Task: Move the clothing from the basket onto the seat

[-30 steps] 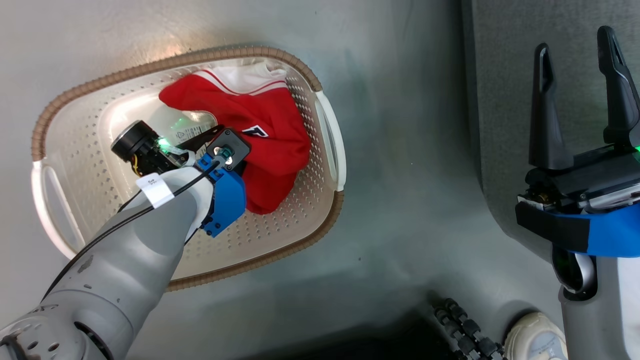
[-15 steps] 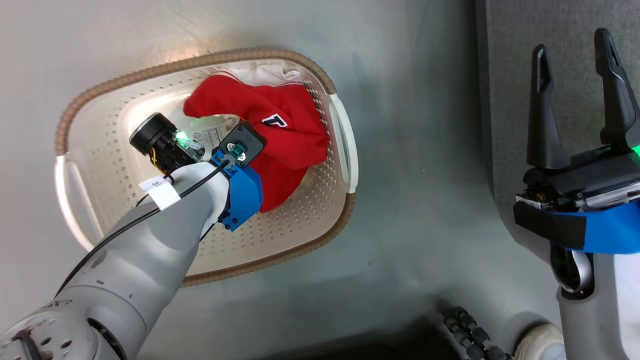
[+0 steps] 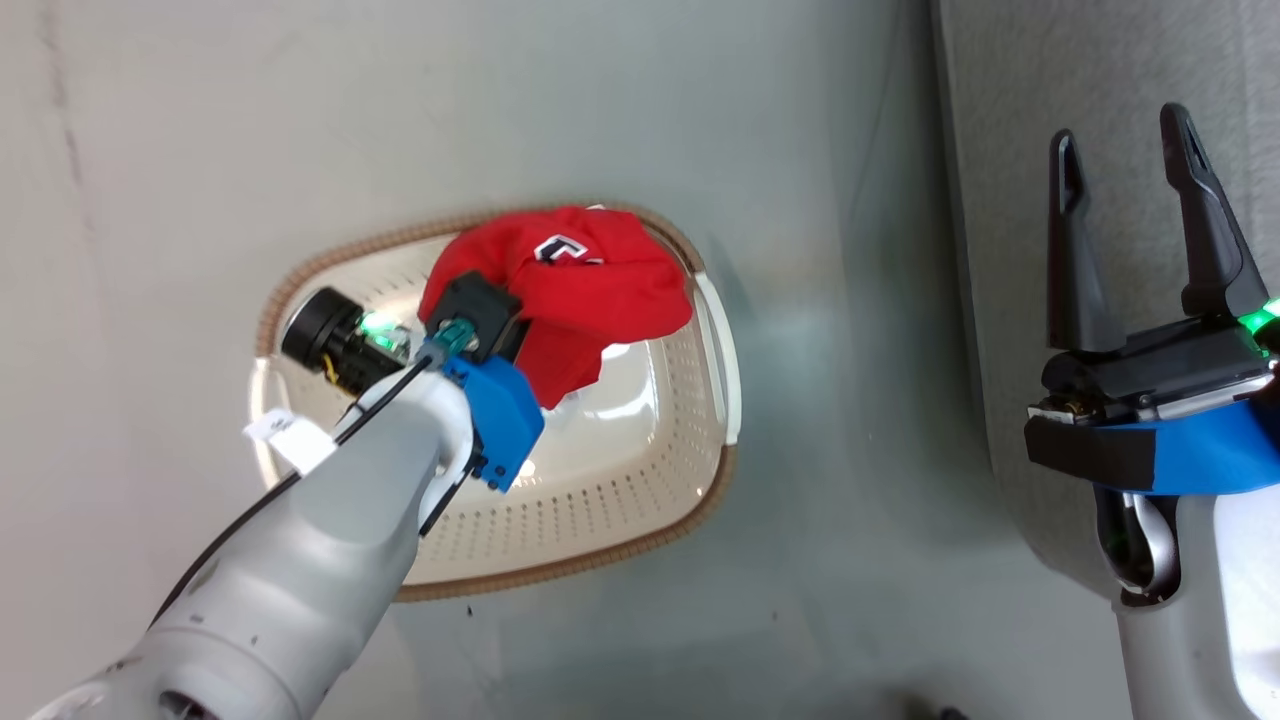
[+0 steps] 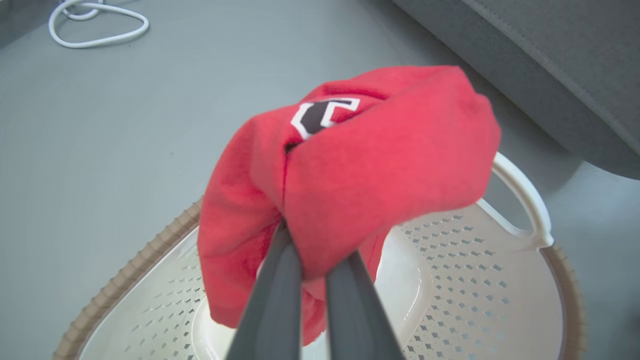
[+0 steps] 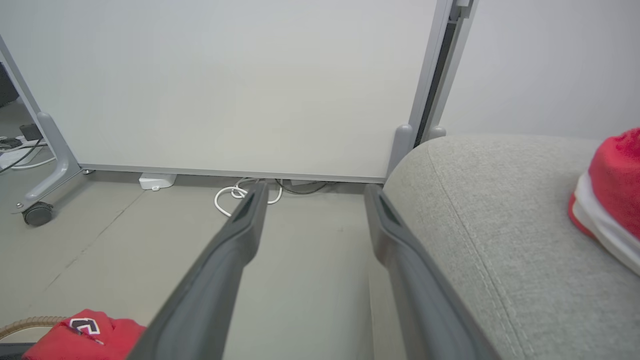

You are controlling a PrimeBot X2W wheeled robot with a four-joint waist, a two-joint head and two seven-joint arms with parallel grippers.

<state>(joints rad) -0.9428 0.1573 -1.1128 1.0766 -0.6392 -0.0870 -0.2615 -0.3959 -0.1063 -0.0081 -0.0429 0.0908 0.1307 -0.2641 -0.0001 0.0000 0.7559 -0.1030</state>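
Above the cream basket [image 4: 521,196], my left gripper [image 4: 316,246], fingers pinched tight on a red garment [image 4: 385,155] with a letter patch [image 4: 322,113], fabric drooping over the perforated floor, my right gripper [image 3: 1121,130] spread wide, empty, at the edge of the grey sofa [image 5: 480,210], second red garment [image 5: 614,175] on its cushion.
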